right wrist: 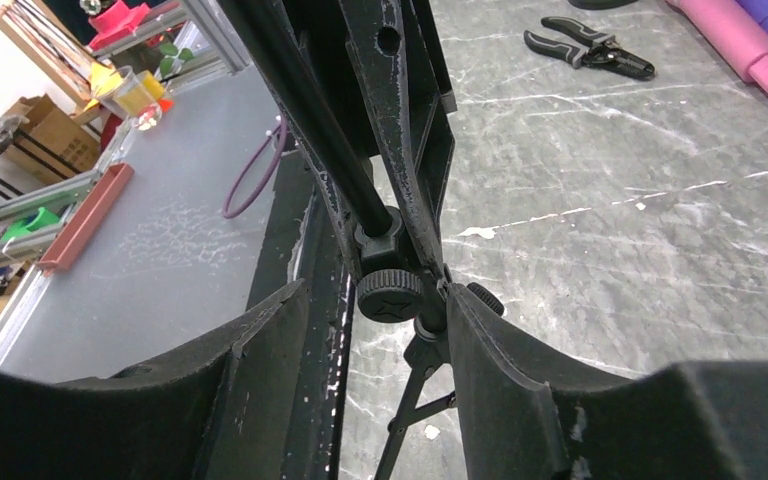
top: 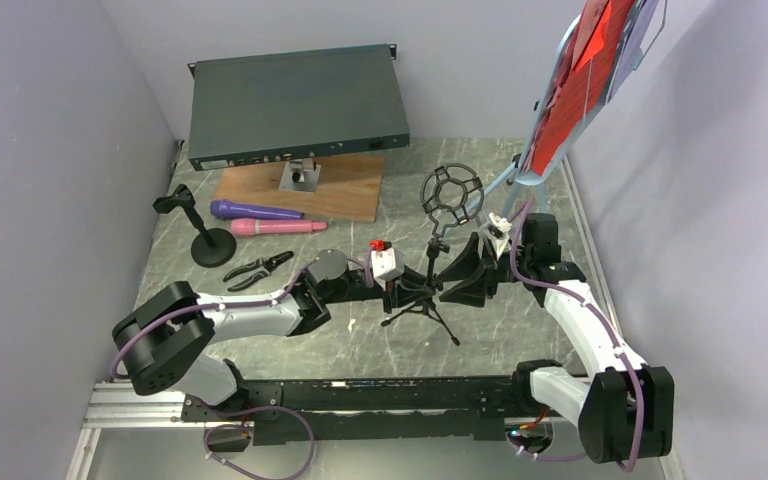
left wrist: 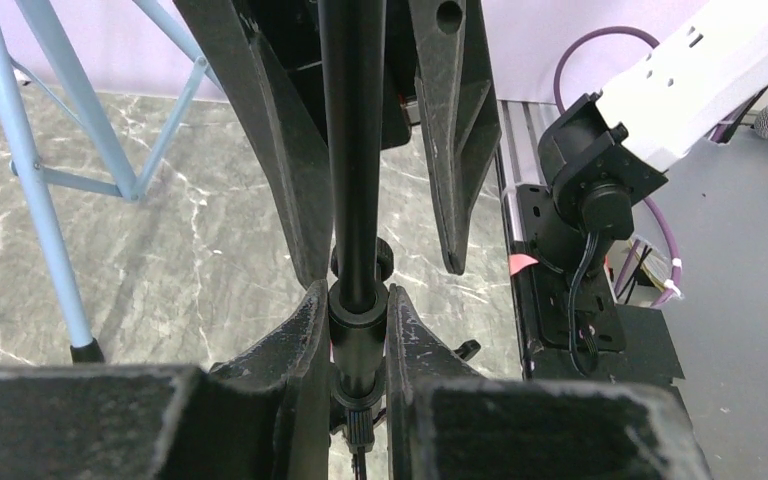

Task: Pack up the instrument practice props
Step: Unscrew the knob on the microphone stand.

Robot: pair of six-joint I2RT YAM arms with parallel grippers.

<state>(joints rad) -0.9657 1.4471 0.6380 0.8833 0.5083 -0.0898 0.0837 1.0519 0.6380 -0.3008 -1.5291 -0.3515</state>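
Black tripod mic stand (top: 431,268) upright on bench (top: 520,330), just near-right of brown board (top: 345,190). Left claw (left wrist: 358,310) clamped tight on its pole. Right claw (right wrist: 372,300) part open, straddling knob (right wrist: 392,296), gripping nothing. Likely step: folding stand. Next: pinch knob, loosen, collapse legs.

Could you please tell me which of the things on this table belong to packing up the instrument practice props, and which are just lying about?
Belong to the job: purple microphone, pink microphone, round-base mic holder, tripod mic holder, light-blue music stand, red music sheets.

Just lying about: dark green rack box, wooden board, pliers.
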